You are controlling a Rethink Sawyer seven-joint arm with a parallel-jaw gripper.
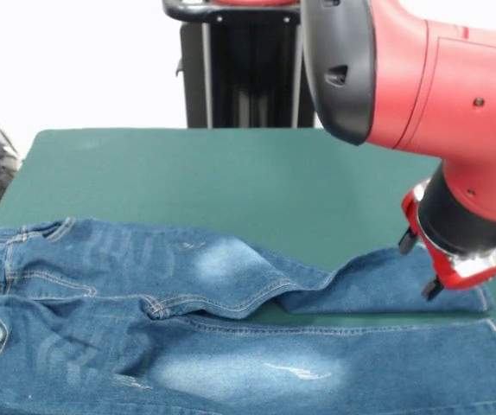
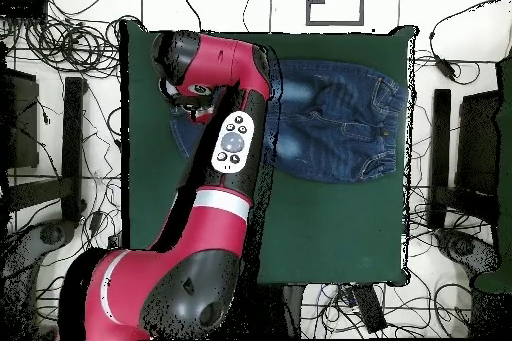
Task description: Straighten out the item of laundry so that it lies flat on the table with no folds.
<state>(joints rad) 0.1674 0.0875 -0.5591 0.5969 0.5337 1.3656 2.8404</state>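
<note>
The tool [image 1: 419,264] hovers over the jeans [image 1: 231,337], its jaws wide open; the folded leg hem [image 1: 477,298] should be pinched low and drawn outward across the desk [image 1: 187,173].

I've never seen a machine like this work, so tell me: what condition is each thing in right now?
Jeans: spread on the table, nearer leg straight, farther leg bent and creased at the knee.
Tool: down at the farther leg's hem end; two dark tips show, spread wide, not pinching the cloth.
Arm: stretched out over the table and the jeans.
Table: green top, jeans along one side.
</note>
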